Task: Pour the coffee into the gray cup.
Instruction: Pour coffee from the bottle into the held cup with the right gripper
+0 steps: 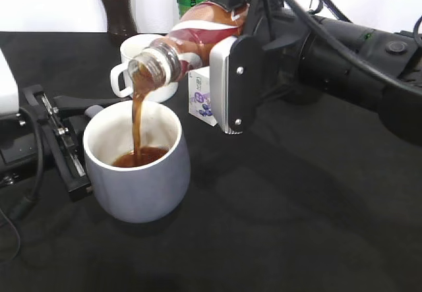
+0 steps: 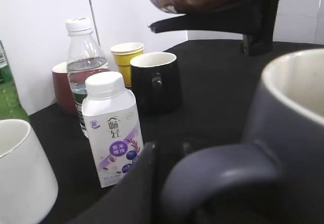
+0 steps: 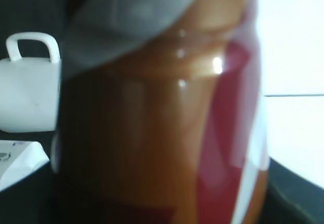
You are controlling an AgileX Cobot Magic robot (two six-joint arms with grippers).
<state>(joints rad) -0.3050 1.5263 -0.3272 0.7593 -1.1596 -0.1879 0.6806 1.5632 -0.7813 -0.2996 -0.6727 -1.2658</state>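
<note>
The left pincer (image 1: 66, 140) grips the handle of the gray cup (image 1: 142, 173), just beside its fingers. Above, the right pincer (image 1: 231, 55) is closed around the tilted coffee bottle (image 1: 191, 38). More tilt could cause splashing over the rim. The bottle partly hides the right fingers.

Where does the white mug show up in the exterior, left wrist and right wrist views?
Exterior view: the white mug stands behind the gray cup, partly hidden by the tilted coffee bottle.
Left wrist view: its side fills the bottom-left corner.
Right wrist view: at the left edge, handle up.
Shared landmark: the small white-and-purple drink bottle beside the mug, with a likely corner of it at lower left.
</note>
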